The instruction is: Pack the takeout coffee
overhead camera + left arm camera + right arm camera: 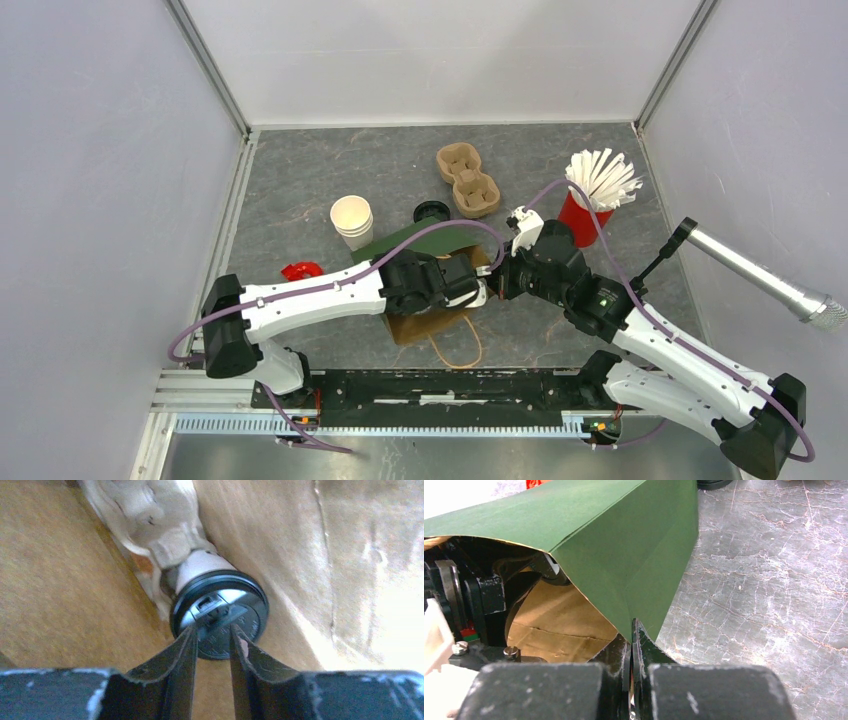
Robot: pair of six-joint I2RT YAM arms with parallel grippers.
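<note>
The takeout coffee (220, 605) lies on its side inside the paper bag, its black lid facing my left wrist camera and its white body behind it, against a pale moulded shape (150, 520). My left gripper (213, 630) is inside the bag, jaws a narrow gap apart, tips right at the lid with nothing seen pinched between them. The bag (430, 240) is green outside and brown inside, and lies on the table. My right gripper (631, 630) is shut on the bag's green mouth edge (624, 545), holding it up. The cup is hidden in the top view.
A stack of plain white cups (352, 220) and a loose black lid (431, 212) are behind the bag. A brown cup carrier (467, 180) is further back. A red cup of straws (590, 205) stands right. A red object (300, 270) lies left. A silver cylinder (770, 285) juts in at the right.
</note>
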